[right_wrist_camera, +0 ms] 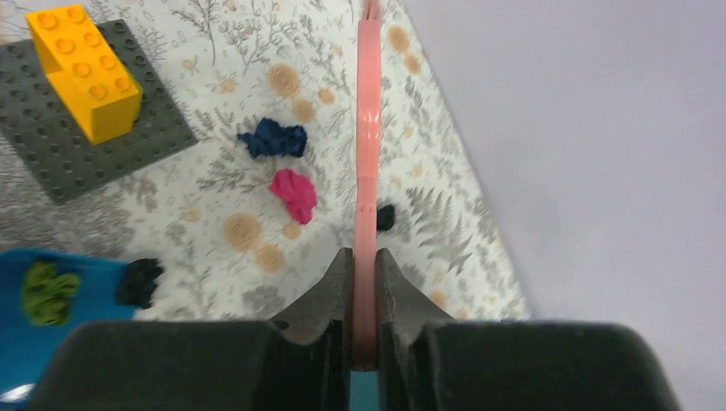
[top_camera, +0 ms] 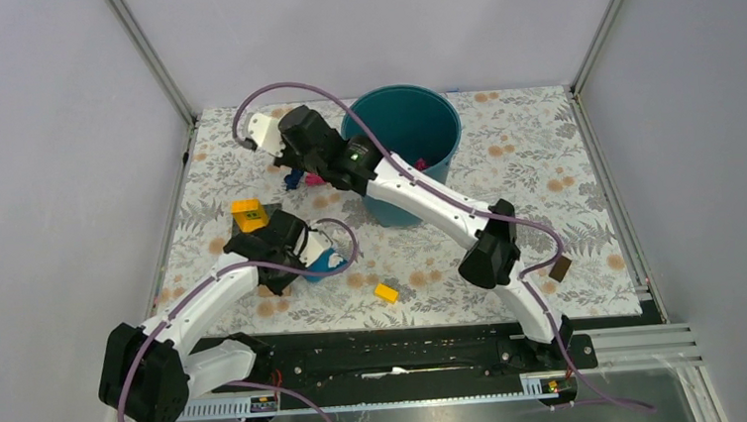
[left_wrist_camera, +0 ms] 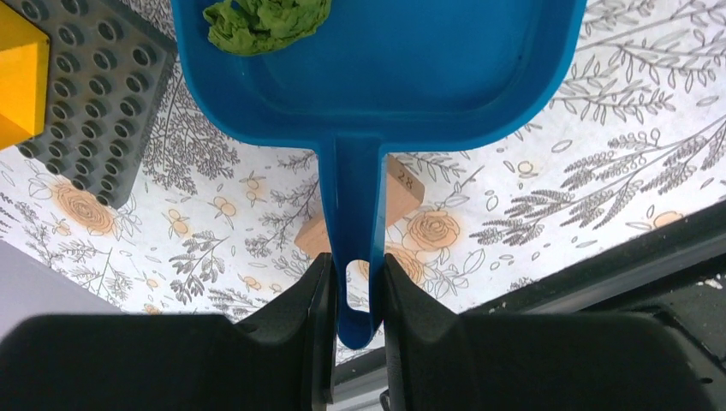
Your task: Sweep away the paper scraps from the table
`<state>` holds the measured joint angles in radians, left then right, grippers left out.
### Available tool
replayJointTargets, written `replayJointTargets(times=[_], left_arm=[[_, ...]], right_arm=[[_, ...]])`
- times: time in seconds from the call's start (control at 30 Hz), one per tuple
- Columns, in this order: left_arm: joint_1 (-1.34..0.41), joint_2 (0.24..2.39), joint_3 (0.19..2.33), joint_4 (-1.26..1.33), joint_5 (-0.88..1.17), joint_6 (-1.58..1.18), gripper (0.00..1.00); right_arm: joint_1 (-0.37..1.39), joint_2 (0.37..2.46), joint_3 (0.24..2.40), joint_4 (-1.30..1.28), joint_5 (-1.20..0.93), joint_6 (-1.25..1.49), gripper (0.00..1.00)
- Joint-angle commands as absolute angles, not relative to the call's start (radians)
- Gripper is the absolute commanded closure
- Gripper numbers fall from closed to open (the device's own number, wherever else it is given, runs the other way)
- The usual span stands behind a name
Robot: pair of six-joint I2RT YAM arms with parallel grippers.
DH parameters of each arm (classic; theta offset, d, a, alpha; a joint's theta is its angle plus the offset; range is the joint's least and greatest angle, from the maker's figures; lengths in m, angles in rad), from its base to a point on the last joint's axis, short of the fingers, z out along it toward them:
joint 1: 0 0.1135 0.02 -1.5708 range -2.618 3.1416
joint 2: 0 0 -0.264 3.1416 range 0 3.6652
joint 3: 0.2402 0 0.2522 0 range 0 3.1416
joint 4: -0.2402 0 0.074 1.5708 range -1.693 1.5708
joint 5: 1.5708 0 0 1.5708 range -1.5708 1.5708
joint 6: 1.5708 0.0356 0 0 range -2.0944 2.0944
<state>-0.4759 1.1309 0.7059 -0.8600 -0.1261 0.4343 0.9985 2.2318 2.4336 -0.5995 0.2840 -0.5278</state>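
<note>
My left gripper (top_camera: 301, 252) (left_wrist_camera: 358, 291) is shut on the handle of a blue dustpan (top_camera: 329, 262) (left_wrist_camera: 377, 77), which holds a green paper wad (left_wrist_camera: 265, 21) (right_wrist_camera: 47, 291). A black wad (right_wrist_camera: 139, 281) lies at the pan's edge. My right gripper (top_camera: 295, 169) (right_wrist_camera: 365, 265) is shut on a thin pink sweeping tool (right_wrist_camera: 368, 154), seen edge-on. A dark blue wad (top_camera: 293, 180) (right_wrist_camera: 274, 139) and a magenta wad (top_camera: 315, 179) (right_wrist_camera: 294, 193) lie on the floral table (top_camera: 525, 161) left of the tool. A small black wad (right_wrist_camera: 386, 217) lies just right of it.
A teal bucket (top_camera: 404, 139) stands at the back centre with something magenta (top_camera: 420, 164) inside. A yellow brick (top_camera: 249, 215) (right_wrist_camera: 81, 73) sits on a grey baseplate (left_wrist_camera: 94, 120) (right_wrist_camera: 51, 163). A small yellow brick (top_camera: 386, 292), a brown block (top_camera: 559, 267) and a tan block (left_wrist_camera: 402, 193) lie about.
</note>
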Motion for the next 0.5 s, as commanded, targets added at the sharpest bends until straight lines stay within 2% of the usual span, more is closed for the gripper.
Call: replayJointTargets(times=[0.0,0.47], left_arm=[[-0.471,1.08,0.698,-0.908,-0.165,0.448,1.0],[-0.462,1.021,0.653,-0.946,-0.157,0.478,1.0]], right_arm=[[1.033,2.302,2.429,-0.457,0.316,-0.785,1.0],[1.064,2.384,2.205,-0.392,0.371,-0.993,1.0]])
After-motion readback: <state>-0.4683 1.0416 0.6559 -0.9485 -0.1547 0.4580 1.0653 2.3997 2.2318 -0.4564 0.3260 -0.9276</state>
